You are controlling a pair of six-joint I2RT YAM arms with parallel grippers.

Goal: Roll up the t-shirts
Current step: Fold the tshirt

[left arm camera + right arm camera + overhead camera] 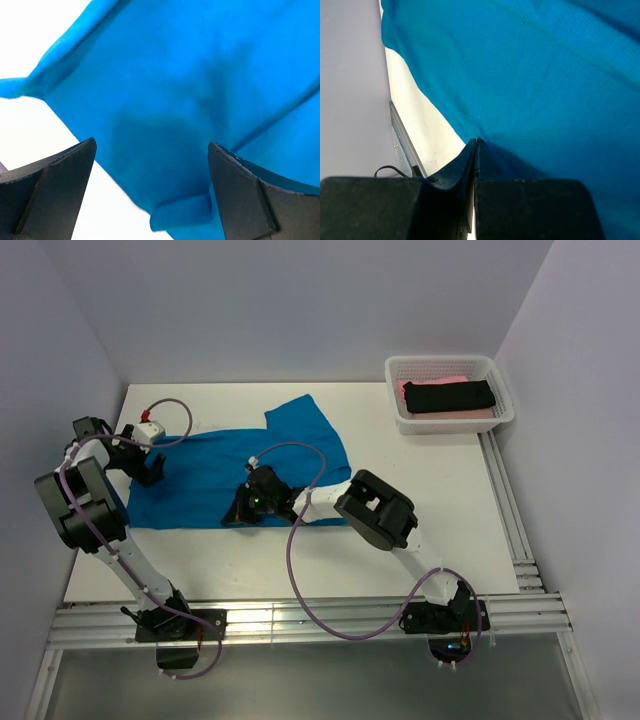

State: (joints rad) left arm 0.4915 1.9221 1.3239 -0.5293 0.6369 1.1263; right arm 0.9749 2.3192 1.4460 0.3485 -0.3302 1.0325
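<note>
I have one bright blue short-sleeved cloth t-shirt (215, 475) spread flat on the white tabletop (420, 500), well left of the white plastic mesh basket (455, 423). I judge it light, limp and quick to bunch, so I'd take it at a hem or corner. The left gripper (151, 150) hangs with jaws released over the shirt's edge farthest from the basket. The right gripper (476, 142) is clenched at the near hem; whether cloth is caught, I cannot tell. Inside the basket, one rolled black t-shirt (450, 395) lies on one pink t-shirt (425, 383).
</note>
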